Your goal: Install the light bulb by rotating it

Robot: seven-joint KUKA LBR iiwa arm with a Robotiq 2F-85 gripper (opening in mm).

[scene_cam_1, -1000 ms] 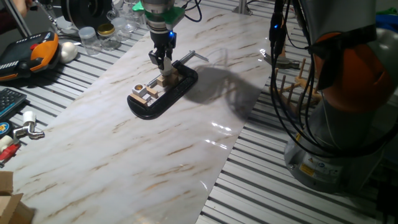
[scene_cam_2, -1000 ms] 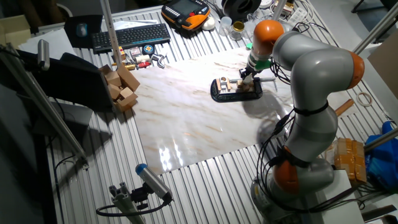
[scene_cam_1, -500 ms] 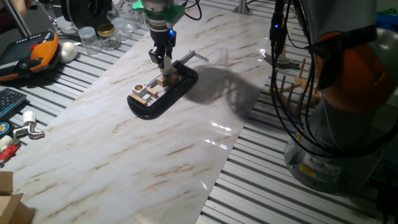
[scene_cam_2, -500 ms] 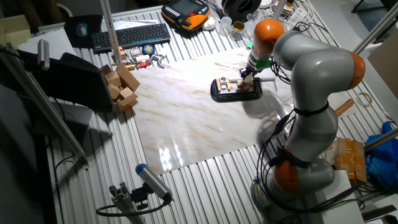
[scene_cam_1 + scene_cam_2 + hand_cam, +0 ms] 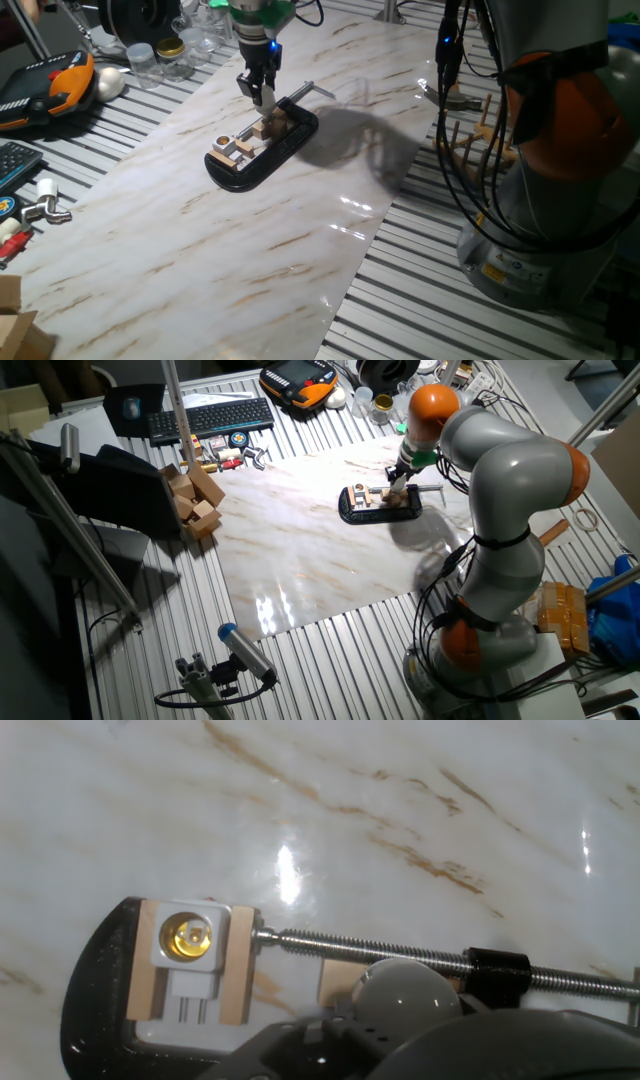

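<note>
Gripper holding the light bulb just above the black clamp, beside its empty socket.

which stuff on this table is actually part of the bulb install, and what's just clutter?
In the job:
light bulb, in the gripper
socket with brass inside, empty
black clamp holding the socket between wood blocks

Lying about:
glass jars
orange pendant
white egg-shaped ball
keyboard
loose wood blocks
</note>
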